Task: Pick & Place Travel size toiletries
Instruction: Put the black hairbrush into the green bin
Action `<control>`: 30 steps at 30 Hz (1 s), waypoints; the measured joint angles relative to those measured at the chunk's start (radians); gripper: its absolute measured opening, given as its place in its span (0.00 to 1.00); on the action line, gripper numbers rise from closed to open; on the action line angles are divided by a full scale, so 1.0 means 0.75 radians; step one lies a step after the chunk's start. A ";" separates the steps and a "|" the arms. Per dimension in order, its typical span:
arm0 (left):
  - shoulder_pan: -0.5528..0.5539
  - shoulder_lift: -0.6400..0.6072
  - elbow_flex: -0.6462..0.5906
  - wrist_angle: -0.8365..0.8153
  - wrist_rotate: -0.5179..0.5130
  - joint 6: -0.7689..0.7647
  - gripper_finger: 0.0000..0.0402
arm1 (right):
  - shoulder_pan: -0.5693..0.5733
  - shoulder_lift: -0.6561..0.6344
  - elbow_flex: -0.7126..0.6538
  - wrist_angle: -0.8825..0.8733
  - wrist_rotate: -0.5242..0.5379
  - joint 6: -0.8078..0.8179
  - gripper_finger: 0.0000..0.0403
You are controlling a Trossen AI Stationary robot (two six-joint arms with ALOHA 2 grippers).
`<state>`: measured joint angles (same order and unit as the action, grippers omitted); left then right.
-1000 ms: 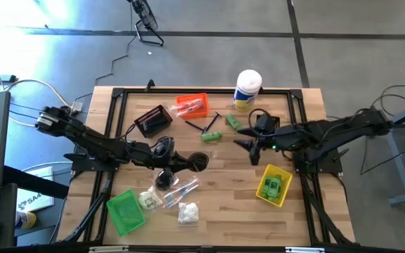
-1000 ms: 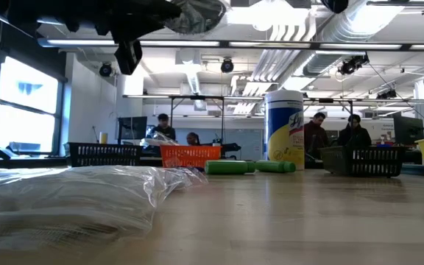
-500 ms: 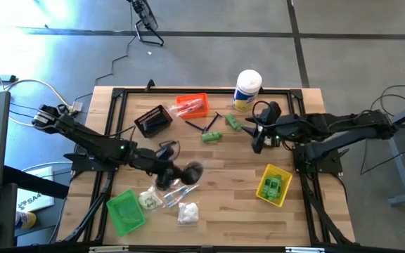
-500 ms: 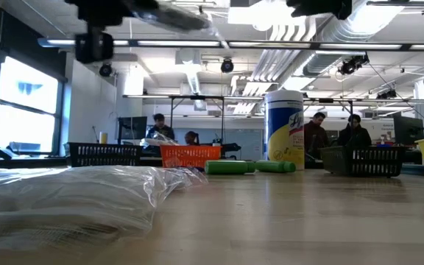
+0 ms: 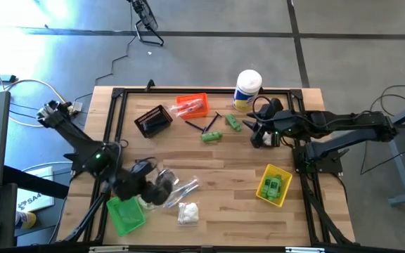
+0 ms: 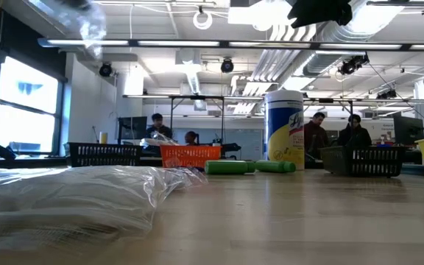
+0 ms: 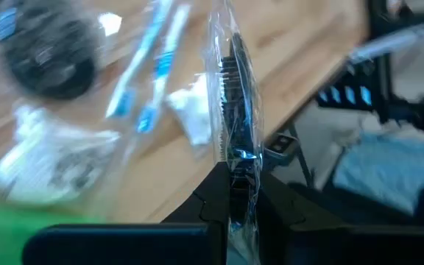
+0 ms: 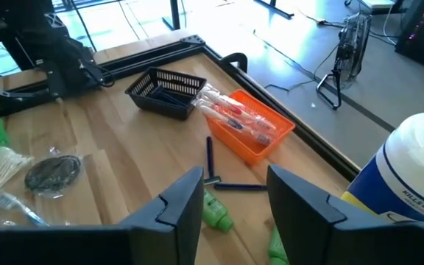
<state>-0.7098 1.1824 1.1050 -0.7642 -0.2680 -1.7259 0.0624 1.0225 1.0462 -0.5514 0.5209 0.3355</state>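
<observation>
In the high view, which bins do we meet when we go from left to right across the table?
Green bin → black bin → orange bin → yellow bin.

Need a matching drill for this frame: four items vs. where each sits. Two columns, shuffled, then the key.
Items
1. orange bin
2. yellow bin
3. white canister
4. wrapped black comb

Places
A. far edge of the table, close to the right pincer
B. clamped in the left pincer, above the table
C. far side, beside the black bin, holding clear-wrapped packets
D. near right part of the table, green item inside

Pairs: 1-C, 2-D, 3-A, 4-B
</observation>
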 joint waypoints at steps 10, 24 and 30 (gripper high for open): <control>-0.354 0.105 -0.004 -0.208 -0.107 -0.688 0.07 | 0.000 0.000 0.000 0.000 0.001 -0.036 0.35; -0.601 0.141 -0.005 -0.294 -0.003 -0.870 0.07 | 0.000 0.000 0.000 0.001 0.001 -0.025 0.35; -0.637 0.141 -0.005 -0.383 0.016 -0.876 0.07 | 0.000 0.000 0.000 0.001 0.001 0.011 0.35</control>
<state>-1.1873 1.2884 1.1015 -1.0512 -0.2562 -2.3833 0.0624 1.0225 1.0462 -0.5507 0.5217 0.3439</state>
